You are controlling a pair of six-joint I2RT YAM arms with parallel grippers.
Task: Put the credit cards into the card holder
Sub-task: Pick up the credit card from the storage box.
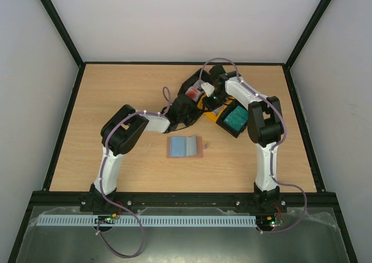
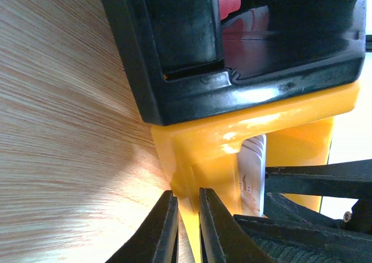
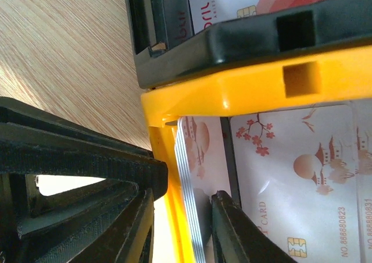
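Light wooden tabletop (image 1: 116,94) with fine straight grain, plain white walls (image 1: 186,18) on three sides, black frame posts (image 1: 58,22) rising from the far corners, black rail (image 1: 186,200) along the near edge, white slotted strip (image 1: 174,221) below it, soft even light

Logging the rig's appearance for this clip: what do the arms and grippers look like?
The left arm and right arm have white links with black joint housings and black bases. A lilac cable runs along each. The left gripper and right gripper have black tapered fingers, ribbed on their sides.
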